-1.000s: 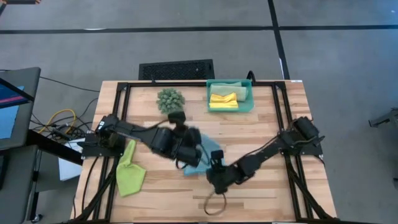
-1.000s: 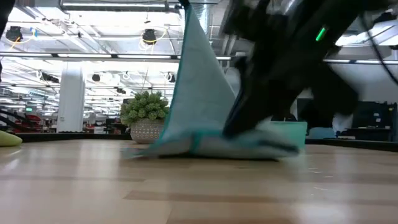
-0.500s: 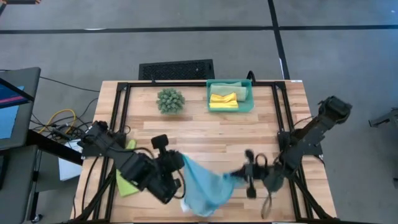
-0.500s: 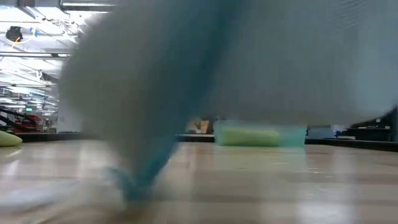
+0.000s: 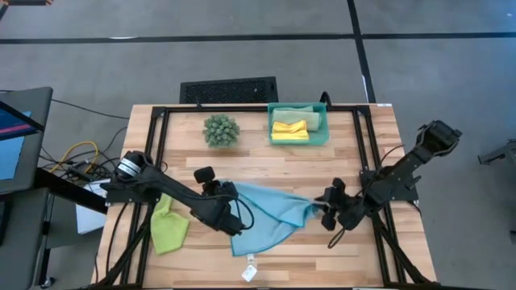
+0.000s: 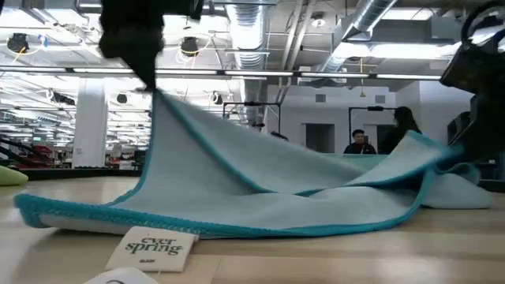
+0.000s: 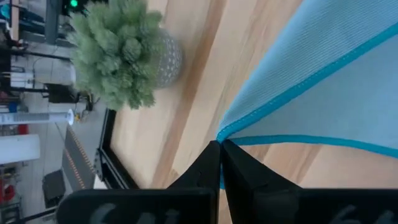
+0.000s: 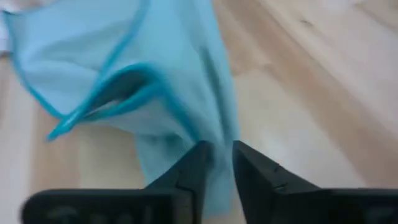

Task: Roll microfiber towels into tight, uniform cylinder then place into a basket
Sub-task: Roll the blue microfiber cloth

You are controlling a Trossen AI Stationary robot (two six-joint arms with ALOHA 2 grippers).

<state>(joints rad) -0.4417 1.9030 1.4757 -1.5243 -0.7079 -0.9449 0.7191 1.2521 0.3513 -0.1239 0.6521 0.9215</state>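
Over the table (image 5: 266,169), the left end effector pinches one of the light blue towel's (image 5: 270,214) corners while the right one opens.

Light blue towel (image 5: 270,216) stretched out above a wooden table
Two corners lifted, the rest draped on the wood. A lime green towel (image 5: 168,227) lies crumpled nearby. A yellow towel (image 5: 289,129) sits folded in the teal basket (image 5: 321,126)

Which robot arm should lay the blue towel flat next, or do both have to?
Probably the left one. The left gripper pinches one corner of the light blue towel and the right gripper is opening at the opposite edge, so the towel hangs from the left one, partly resting on the table. Lowering that corner should lay it flat.
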